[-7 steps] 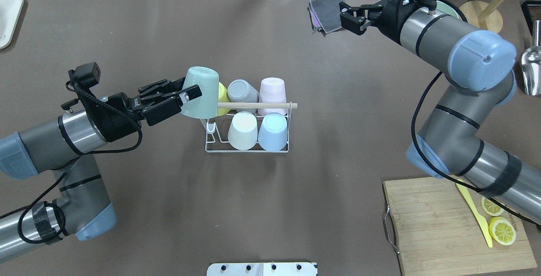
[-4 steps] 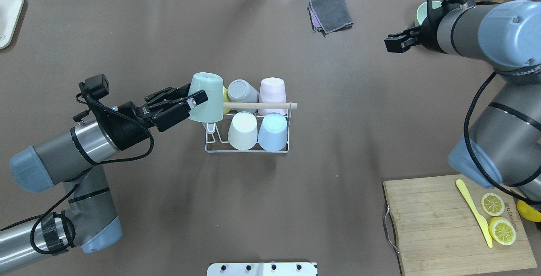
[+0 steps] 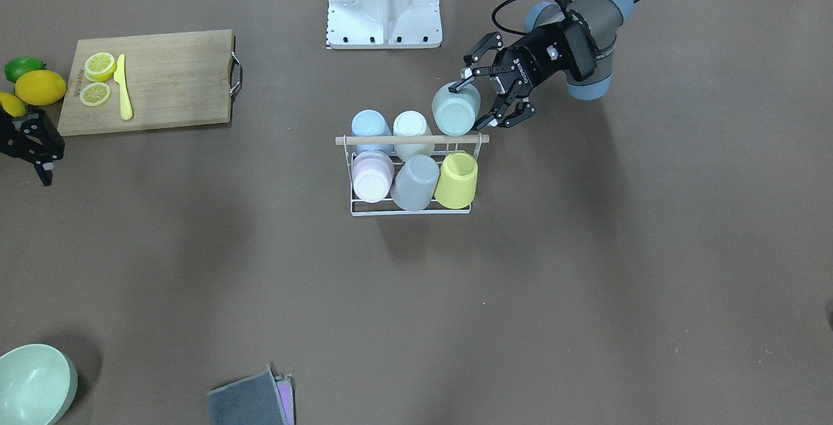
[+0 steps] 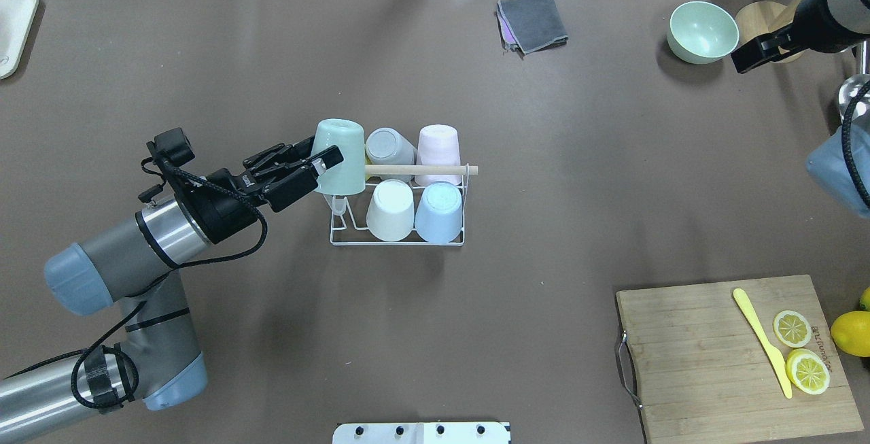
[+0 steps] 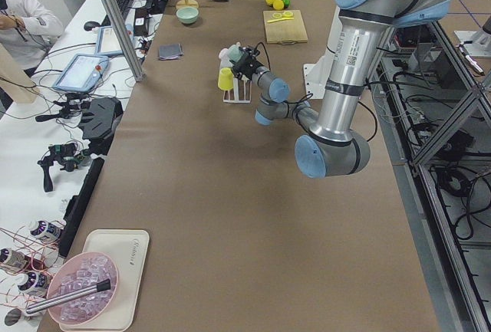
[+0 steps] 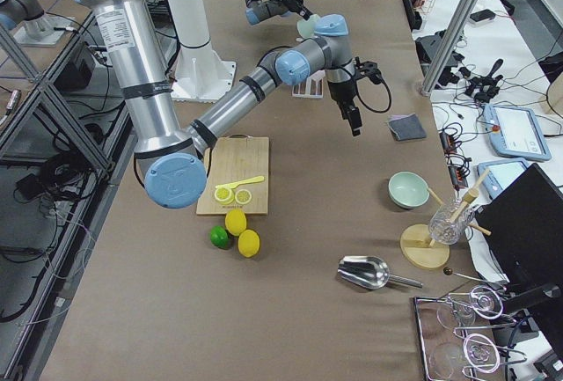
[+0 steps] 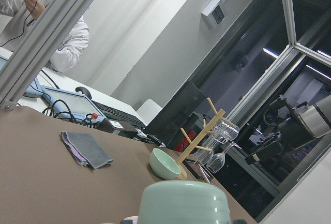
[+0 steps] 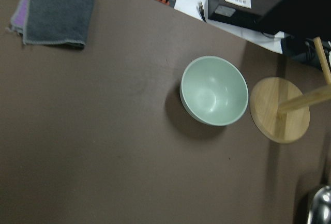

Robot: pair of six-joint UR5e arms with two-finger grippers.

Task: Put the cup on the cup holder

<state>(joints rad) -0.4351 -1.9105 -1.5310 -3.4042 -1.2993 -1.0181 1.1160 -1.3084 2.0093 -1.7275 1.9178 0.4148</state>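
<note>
1. Left pincer (image 4: 317, 156) is clamped across the mint cup (image 4: 338, 157). It's holding it upside down just left of centre frame, over the left end of the cup holder (image 4: 397, 244). My read is it's not on a peg yet.
2. Biggest risk: the rim clips the wooden rod (image 4: 421, 170) on the way down and the cup twists in the grip.
3. The free peg (image 4: 338, 207) sits right beside the cream cup (image 4: 391, 209). Come in off-line and you'll bump that one or land yours crooked.
4. That wire holder looks light, so a sideways shove could slide or tip it, five cups and all.
5. Right pincer (image 4: 751, 58) is upper right of frame by the green bowl (image 4: 702, 31). Can't tell if it's open, but it's well clear.
</note>
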